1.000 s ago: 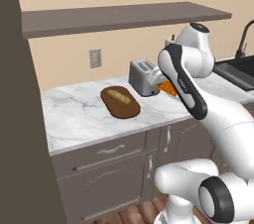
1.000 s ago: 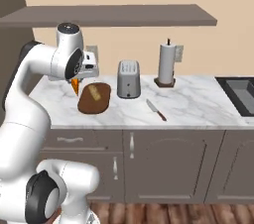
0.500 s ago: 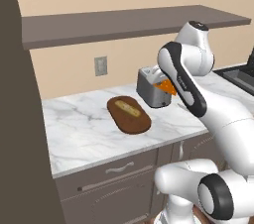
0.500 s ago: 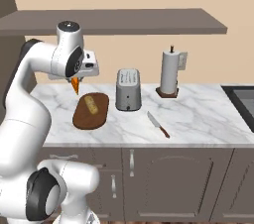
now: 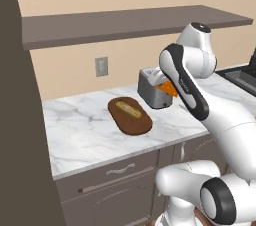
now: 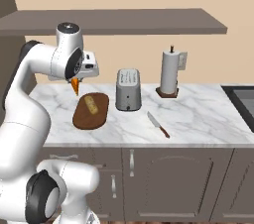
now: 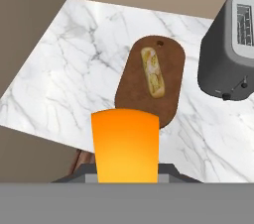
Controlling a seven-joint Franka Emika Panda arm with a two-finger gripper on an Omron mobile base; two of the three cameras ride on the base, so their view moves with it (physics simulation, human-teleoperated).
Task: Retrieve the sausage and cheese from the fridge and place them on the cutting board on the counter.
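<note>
1. At the far left a dark brown tall cabinet (image 5: 22, 120) stands against the end of the white marble bench (image 5: 80, 135).
2. A brown wall shelf (image 6: 124, 21) runs above the bench, and a wall outlet (image 5: 101, 66) sits on the beige wall beneath it.
3. The oval dark cutting board (image 6: 91, 110) lies flat on the bench, left of the toaster; a tan-yellow lumpy food item (image 7: 153, 71) lies along its middle.
4. The gripper (image 6: 75, 80) hangs above the bench, just beyond the left end of the cutting board in the right base view, clamped tight on the orange cheese (image 6: 75, 86).
5. In the hand view the cheese (image 7: 126, 144) is a broad orange block in the foreground, covering the near edge of the cutting board (image 7: 168, 74) below it.
6. In the left base view the cheese (image 5: 168, 89) shows in front of the toaster (image 5: 152, 90), clear of the bench surface.
7. A knife (image 6: 158, 124) lies on the bench right of the toaster (image 6: 128, 89).
8. A paper towel roll (image 6: 169, 72) stands upright on its holder near the wall, further right.
9. The edge of a dark sink (image 6: 240, 104) shows at the far right.
</note>
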